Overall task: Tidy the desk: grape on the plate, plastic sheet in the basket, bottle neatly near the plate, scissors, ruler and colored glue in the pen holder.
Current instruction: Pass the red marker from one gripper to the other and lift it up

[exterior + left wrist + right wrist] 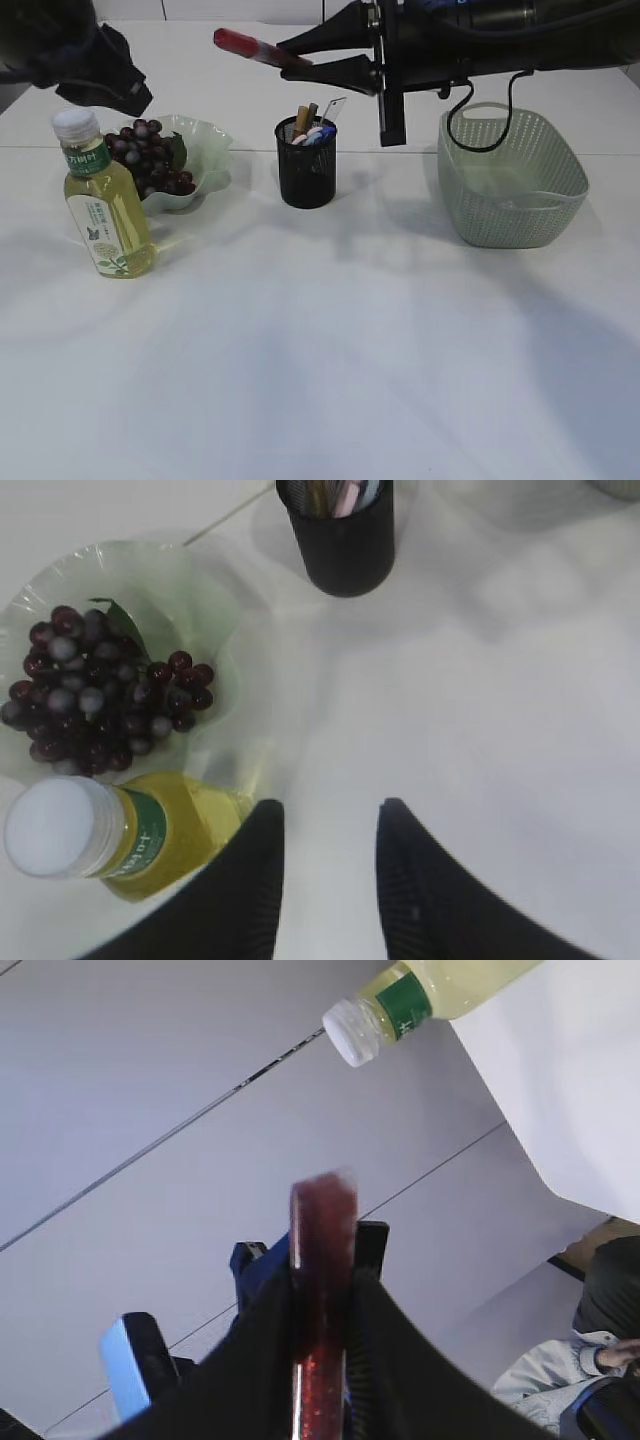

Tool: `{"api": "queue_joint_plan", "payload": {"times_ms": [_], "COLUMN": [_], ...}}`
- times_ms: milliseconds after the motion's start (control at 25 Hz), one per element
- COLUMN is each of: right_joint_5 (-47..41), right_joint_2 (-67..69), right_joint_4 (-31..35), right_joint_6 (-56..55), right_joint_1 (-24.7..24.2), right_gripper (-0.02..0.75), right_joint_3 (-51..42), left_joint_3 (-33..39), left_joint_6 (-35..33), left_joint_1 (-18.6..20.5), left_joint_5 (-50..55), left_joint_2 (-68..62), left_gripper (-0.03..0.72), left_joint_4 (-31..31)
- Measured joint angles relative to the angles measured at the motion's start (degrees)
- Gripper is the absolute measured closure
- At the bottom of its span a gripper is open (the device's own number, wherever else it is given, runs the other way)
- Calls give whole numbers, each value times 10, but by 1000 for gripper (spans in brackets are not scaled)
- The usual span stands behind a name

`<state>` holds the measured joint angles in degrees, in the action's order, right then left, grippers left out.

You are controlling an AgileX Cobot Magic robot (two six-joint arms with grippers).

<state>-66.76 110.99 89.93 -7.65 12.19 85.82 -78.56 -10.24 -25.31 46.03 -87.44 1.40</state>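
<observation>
Glue (240, 43) stick's pinched in the right gripper (300, 60) above the pen holder (307, 162); next it needs tipping upright and lowering in. Left gripper (328, 825) hangs half-open, empty.

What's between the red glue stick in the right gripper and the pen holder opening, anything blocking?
Nothing visible blocks it. The right gripper holds the glue stick in the air, above and left of the pen holder. The holder's mouth already holds several items, so free room is limited.
</observation>
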Motion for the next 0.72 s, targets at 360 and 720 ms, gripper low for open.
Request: {"api": "queue_joint_plan", "payload": {"times_ms": [360,720], "right_joint_5": [8,15], "right_joint_2": [6,6], "right_joint_4": [63,105], "right_joint_6": [24,38], "right_joint_1": [0,0], "right_gripper": [582,582], "right_joint_3": [0,0], "left_joint_3": [203,365], "left_joint_6": [0,0], "left_joint_1": [-2,-64], "left_joint_5": [-251,-574], "left_joint_2": [92,124], "left_gripper": [448,447], "left_joint_4": [-14,-65]}}
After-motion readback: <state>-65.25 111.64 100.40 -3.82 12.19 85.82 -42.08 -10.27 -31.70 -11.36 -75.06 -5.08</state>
